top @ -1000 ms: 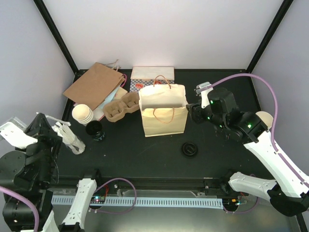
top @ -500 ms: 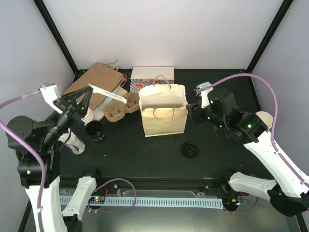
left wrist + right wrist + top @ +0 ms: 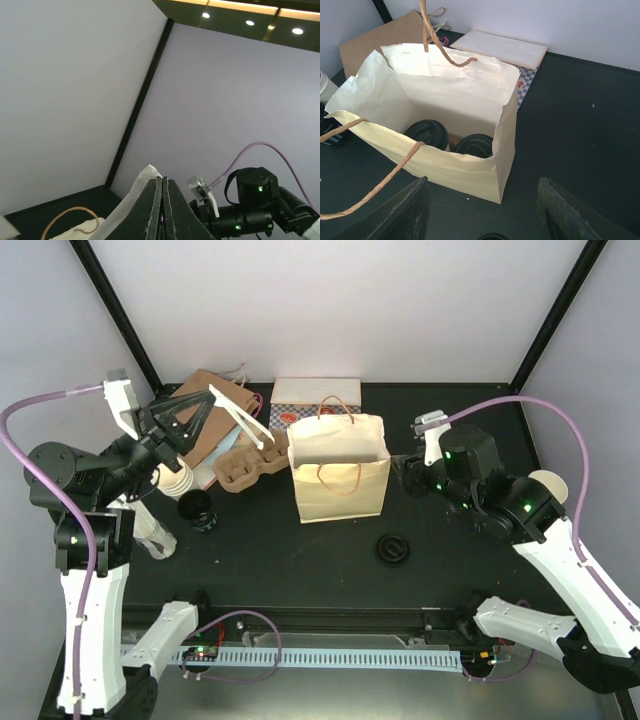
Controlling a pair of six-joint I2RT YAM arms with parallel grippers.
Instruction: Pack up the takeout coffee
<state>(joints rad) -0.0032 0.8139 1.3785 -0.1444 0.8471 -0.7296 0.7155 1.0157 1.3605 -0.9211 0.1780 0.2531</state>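
Hovering my right claw (image 3: 482, 202) just off the right side of the tall cream paper bag w/ brown twine handles (image 3: 445, 95). Its fingers are standing apart at a medium gap w/ nothing btwn them. The wrist cam is looking down into the open bag mouth. Two takeout coffee cups (image 3: 426, 134) are sitting side by side on the bag's floor. Only their round black plastic lids are showing; the near bag panel is hiding the cup walls. So the coffee is lying ahead of & below my right claw, inside the bag, w/ the bag wall btwn us & no contact.

My left claw (image 3: 207, 395) is hanging raised over the back-left part of the black table (image 3: 300, 560), fingers pressed fully together & gripping thin white straws. In the top view its tips are showing well left of the bag's upper-left corner, lining up over the flat brown paper bag behind the brown cardboard cup carrier (image 3: 250, 465). It's well apart from the coffee, which is sitting down in the bag. A loose round black lid (image 3: 393, 548) is lying on the table near the bag's front-right corner. A stack of lidless cream cups (image 3: 170, 475) is standing left of the carrier.
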